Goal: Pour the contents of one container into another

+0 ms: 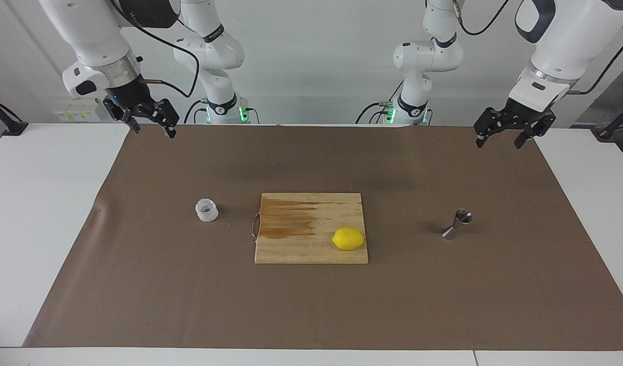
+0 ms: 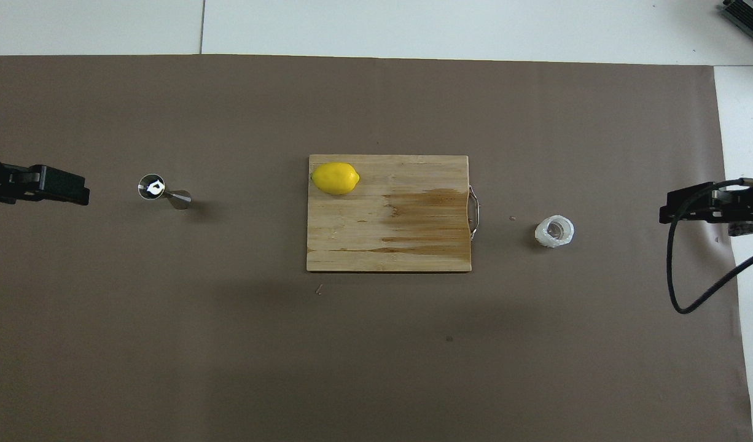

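Observation:
The translucent ribbed plastic cup (image 1: 207, 210) stands on the brown mat toward the right arm's end, beside the cutting board's handle; it also shows in the overhead view (image 2: 554, 231). The steel hourglass jigger (image 1: 456, 224) stands upright on the mat toward the left arm's end, and in the overhead view (image 2: 161, 191). My right gripper (image 1: 154, 133) is open and empty, raised over the mat's edge at its own end (image 2: 674, 210). My left gripper (image 1: 498, 144) is open and empty, raised over the mat's edge at its end (image 2: 75, 187).
A wooden cutting board (image 1: 311, 229) with a wet stain lies in the middle of the mat. A yellow lemon (image 1: 348, 238) lies on the board's corner away from the robots, toward the jigger. White table shows around the mat (image 1: 311, 305).

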Controlling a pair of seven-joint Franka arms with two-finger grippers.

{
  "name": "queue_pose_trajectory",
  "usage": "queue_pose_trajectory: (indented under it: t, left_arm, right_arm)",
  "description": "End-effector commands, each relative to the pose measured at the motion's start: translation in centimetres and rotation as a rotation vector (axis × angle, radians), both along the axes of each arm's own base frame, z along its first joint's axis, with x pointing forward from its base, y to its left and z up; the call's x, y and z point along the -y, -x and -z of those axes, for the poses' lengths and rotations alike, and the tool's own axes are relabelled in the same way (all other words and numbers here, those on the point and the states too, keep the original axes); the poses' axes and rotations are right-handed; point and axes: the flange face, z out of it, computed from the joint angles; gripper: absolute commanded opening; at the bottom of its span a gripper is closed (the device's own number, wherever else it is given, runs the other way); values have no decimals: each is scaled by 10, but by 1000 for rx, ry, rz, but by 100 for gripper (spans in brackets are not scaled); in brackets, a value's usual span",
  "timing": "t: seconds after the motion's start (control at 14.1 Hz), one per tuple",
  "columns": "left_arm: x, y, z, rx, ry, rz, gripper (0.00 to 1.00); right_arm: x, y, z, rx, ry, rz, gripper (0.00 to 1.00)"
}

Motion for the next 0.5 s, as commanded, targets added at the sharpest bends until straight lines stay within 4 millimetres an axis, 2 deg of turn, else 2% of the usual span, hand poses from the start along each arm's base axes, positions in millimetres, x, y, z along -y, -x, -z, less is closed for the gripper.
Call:
queue_pose_trajectory:
  t: [0.0,0.21,0.42]
  left_arm:
    - [-1,5,-1,-11,9,1,100]
    - [-1,4,-1,-10,9,1,100]
    - [7,3,-2,1,9,18,100]
  right_arm:
    - [2,4,-4,10,-27,-17,100]
    - [2,4,-4,10,-27,-17,100]
    - [2,4,-4,10,-27,-17,100]
